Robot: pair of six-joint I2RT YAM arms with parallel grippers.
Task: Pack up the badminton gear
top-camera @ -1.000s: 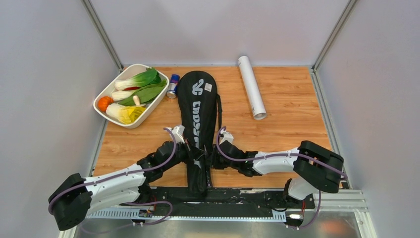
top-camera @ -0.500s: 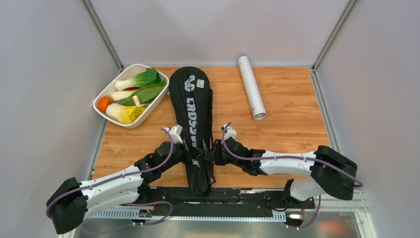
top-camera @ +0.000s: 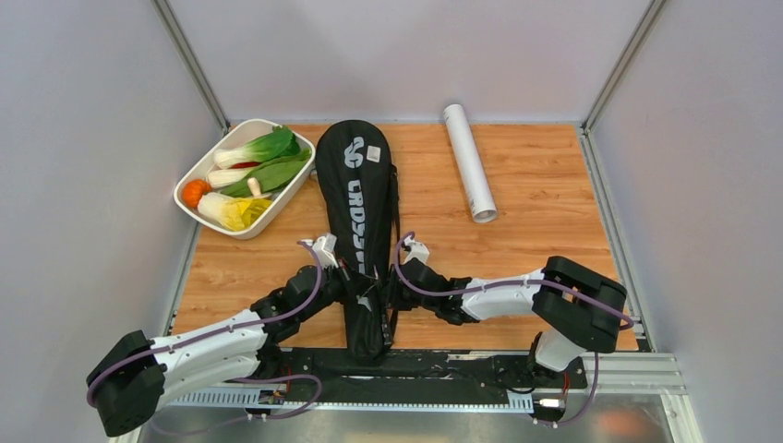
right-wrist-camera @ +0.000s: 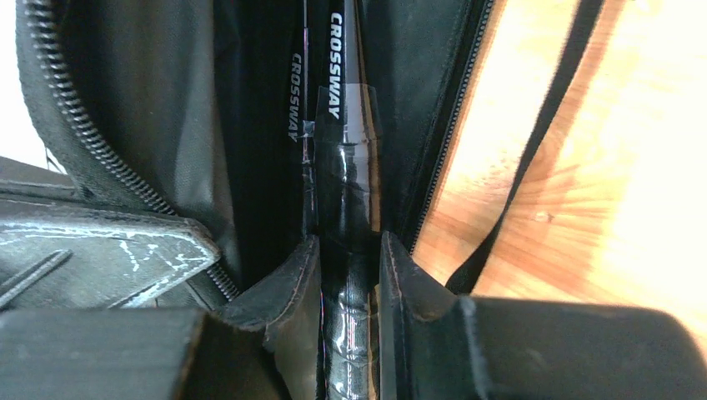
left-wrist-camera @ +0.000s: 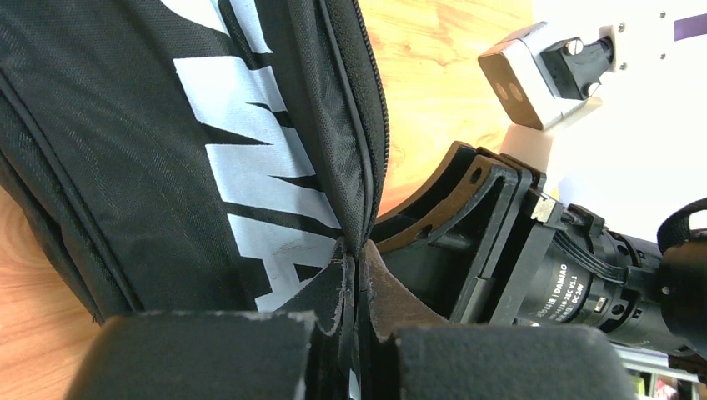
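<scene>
The black "CROSSWAY" racket bag [top-camera: 355, 198] lies lengthwise down the table's middle, its narrow end at the near edge. My left gripper [top-camera: 358, 277] is shut on the bag's zipper-edge fabric [left-wrist-camera: 354, 208], pinched thin between the pads. My right gripper [top-camera: 395, 281] reaches into the open side of the bag and is shut on a plastic-wrapped racket handle [right-wrist-camera: 348, 292]. Two dark racket shafts [right-wrist-camera: 336, 67] printed "CROSSWAY" run on into the bag [right-wrist-camera: 150, 100]. A white tube [top-camera: 469, 161] lies at the back right, apart from both grippers.
A white tray [top-camera: 268, 220] of vegetables sits at the back left, its right side touching or nearly touching the bag's wide end. The bag's black strap [right-wrist-camera: 534, 142] trails over the wooden tabletop on the right. Grey walls close three sides.
The bag's wide end has slid left and away, up against the tray, covering the drink can seen earlier. The right arm pushed forward, then its elbow drew back in. Both grips hold unchanged.
</scene>
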